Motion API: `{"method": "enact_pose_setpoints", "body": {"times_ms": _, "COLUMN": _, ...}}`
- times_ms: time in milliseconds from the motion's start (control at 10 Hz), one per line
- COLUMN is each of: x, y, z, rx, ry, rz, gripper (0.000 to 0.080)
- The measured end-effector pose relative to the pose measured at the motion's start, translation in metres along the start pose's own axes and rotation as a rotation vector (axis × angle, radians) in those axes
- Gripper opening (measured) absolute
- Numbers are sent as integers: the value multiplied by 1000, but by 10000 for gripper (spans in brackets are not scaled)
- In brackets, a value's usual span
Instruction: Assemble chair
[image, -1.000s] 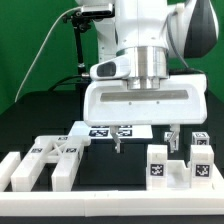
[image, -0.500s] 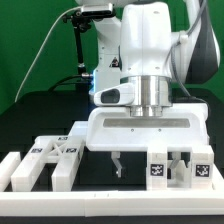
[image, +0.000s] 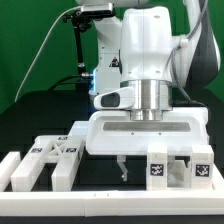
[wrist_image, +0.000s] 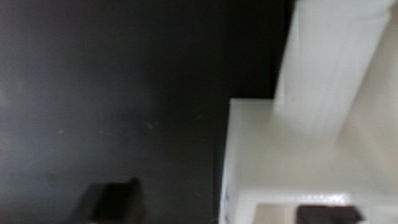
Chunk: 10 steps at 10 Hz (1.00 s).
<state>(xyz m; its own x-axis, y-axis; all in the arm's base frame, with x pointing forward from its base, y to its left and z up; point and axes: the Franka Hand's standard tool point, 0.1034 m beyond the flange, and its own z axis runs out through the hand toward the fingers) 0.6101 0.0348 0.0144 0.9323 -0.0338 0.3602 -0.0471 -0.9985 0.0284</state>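
Observation:
The chair is in loose white tagged pieces on the black table. An upright tagged piece (image: 158, 168) stands at the exterior view's right, with a second one (image: 201, 166) beside it. Several tagged bars (image: 47, 158) lie at the left. My gripper (image: 150, 166) is low over the right pieces and straddles the first one: one finger (image: 122, 171) hangs free on its left, the other shows in the gap on its right. In the wrist view the gripper (wrist_image: 222, 205) is open, with one dark finger (wrist_image: 116, 196) clear of the white piece (wrist_image: 294, 130) and the other finger (wrist_image: 331, 211) against it.
A low white border rail (image: 110, 212) runs along the front of the table. The robot's white hand (image: 148, 128) hides the table behind it. A green backdrop (image: 30, 40) closes the rear.
The gripper has come down towards the table and its fingers now reach beside the right tagged piece. The jaws have narrowed a little. The pieces have not moved.

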Motion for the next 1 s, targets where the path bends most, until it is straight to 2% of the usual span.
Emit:
{"method": "enact_pose_setpoints", "body": {"times_ms": 100, "x": 0, "y": 0, "z": 0, "rx": 0, "ry": 0, "rz": 0, "gripper": 255}}
{"method": "enact_pose_setpoints", "body": {"times_ms": 200, "x": 0, "y": 0, "z": 0, "rx": 0, "ry": 0, "rz": 0, "gripper": 120}}
{"method": "enact_pose_setpoints", "body": {"times_ms": 300, "x": 0, "y": 0, "z": 0, "rx": 0, "ry": 0, "rz": 0, "gripper": 33}}
{"method": "enact_pose_setpoints", "body": {"times_ms": 1000, "x": 2, "y": 3, "z": -2, "rx": -1, "ry": 4, "rz": 0, "gripper": 33}}
